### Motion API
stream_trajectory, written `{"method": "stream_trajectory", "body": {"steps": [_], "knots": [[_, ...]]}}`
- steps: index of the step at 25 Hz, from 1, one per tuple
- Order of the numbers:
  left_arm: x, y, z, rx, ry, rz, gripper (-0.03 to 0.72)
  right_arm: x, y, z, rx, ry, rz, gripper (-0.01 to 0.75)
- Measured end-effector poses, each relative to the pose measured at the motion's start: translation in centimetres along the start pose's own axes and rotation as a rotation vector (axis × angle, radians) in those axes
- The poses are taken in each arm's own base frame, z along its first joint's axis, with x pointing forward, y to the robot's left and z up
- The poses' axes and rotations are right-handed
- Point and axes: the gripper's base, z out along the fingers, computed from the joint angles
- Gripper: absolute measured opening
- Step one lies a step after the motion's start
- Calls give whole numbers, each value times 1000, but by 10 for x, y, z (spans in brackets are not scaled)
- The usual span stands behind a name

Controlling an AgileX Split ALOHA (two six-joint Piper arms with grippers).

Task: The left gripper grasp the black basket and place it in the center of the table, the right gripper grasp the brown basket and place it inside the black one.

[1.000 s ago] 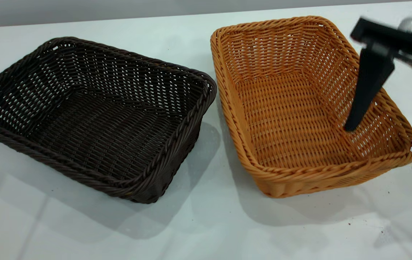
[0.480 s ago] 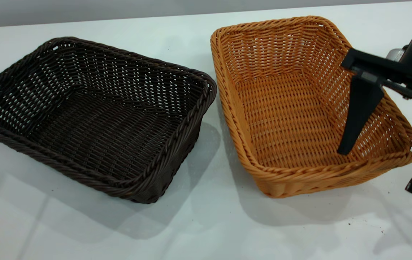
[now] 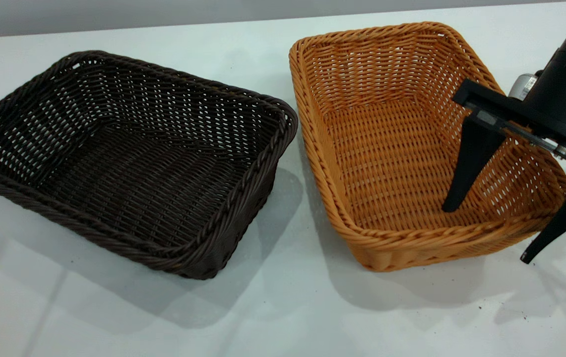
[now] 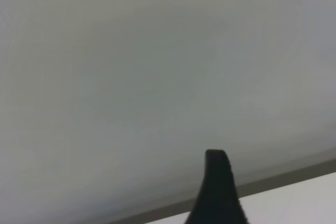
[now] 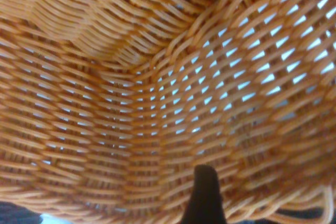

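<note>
While the black basket (image 3: 129,163) sits at the left of the table (image 3: 283,317), no gripper is near it, and the left gripper (image 4: 218,192) shows only as one dark fingertip against a blank grey background in its own wrist view; whether it is open or closed I cannot tell. That basket is a shallow rectangle of very dark woven strands with a twisted, rope-like rim and sides that flare outward, the weave open enough to let the pale tabletop show through.

Just beside it, apart by a narrow strip of table, lies the brown basket (image 3: 411,148), the same shape in orange-tan wicker with a braided rim. Over its near short side hangs the right gripper (image 3: 486,233), spread wide: one tapered finger dips inside above the basket floor, the other stands outside the wall, so the rim lies between them.

To do this grasp well, I judge the gripper should sink until both fingers overlap the wall below the braid, then close squarely on it. The wall slopes and the wicker likely flexes, so a shallow pinch could slip off the rim. Gripped at one side, the basket will probably tilt when lifted.
</note>
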Motion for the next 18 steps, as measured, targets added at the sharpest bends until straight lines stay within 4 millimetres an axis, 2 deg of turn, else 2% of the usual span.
{"method": "stream_trajectory", "body": {"steps": [7, 18], "knots": [[0, 0, 0, 0, -1, 0, 477, -5, 1, 0, -14, -51, -40, 519], [0, 0, 0, 0, -1, 0, 477, -18, 6, -2, -65, -193, -89, 322]]}}
